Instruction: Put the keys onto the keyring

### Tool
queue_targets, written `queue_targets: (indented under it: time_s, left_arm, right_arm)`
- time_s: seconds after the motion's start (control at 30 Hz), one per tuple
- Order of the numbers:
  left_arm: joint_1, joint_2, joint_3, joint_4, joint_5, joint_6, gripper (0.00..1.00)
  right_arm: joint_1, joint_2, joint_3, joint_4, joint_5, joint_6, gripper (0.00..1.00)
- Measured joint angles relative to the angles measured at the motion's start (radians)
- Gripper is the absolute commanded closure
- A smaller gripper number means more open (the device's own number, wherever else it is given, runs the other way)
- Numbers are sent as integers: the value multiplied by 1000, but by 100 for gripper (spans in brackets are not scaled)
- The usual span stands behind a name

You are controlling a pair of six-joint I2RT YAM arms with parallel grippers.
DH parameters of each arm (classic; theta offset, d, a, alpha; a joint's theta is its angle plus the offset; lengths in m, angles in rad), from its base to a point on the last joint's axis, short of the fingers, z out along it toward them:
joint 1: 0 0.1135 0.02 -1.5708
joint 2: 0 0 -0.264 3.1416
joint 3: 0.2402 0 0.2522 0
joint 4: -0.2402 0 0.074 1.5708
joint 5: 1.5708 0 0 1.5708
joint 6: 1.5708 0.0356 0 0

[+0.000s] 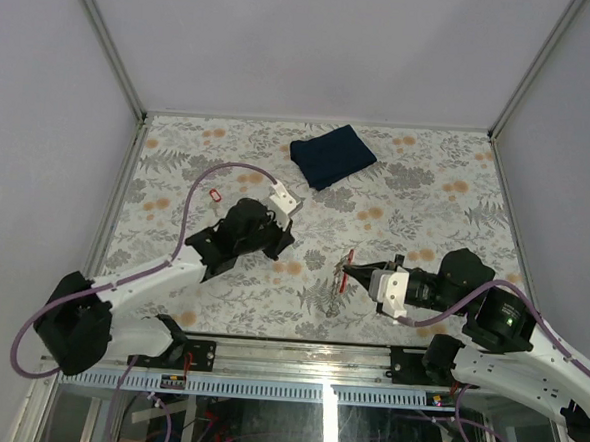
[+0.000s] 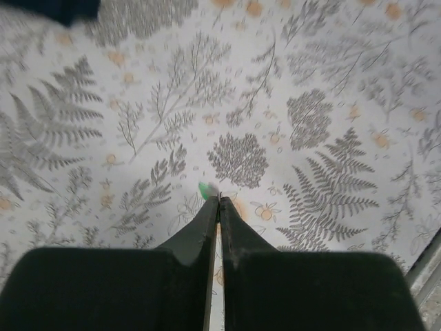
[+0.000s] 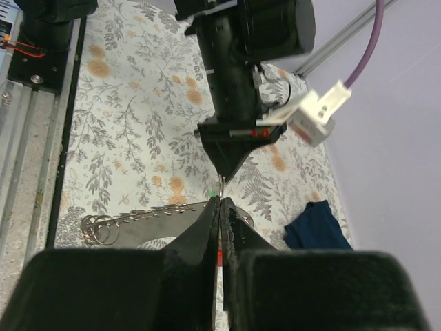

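Observation:
My left gripper [image 2: 220,198] is shut on a tiny key with a green head [image 2: 205,189], which pokes out at the fingertips well above the patterned table. In the right wrist view the left gripper [image 3: 222,176] points down, and its key's metal blade and green head [image 3: 211,195] are well apart from my right gripper [image 3: 220,200]. The right gripper is shut on the keyring's red tag [image 3: 220,258]. The keyring's silvery chain and rings [image 3: 103,227] trail off to the left. From above, both grippers [image 1: 282,242] [image 1: 350,272] sit mid-table, with the keyring [image 1: 341,281] at the right one.
A folded dark blue cloth [image 1: 331,155] lies at the back of the table. A small red oval loop [image 1: 215,193] sits on the table left of the left arm. A white connector [image 1: 284,198] on a purple cable hangs by the left wrist. Grey walls enclose the table.

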Motion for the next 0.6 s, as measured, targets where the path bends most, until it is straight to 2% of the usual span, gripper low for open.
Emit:
queue_targets:
  time_s: [0.3, 0.6]
  left_arm:
    - [0, -252, 63, -72, 68, 100, 100]
    - [0, -325, 259, -90, 255, 156, 100]
  right_arm:
    - [0, 9, -1, 27, 17, -109, 100]
    - [0, 54, 7, 85, 9, -187, 100]
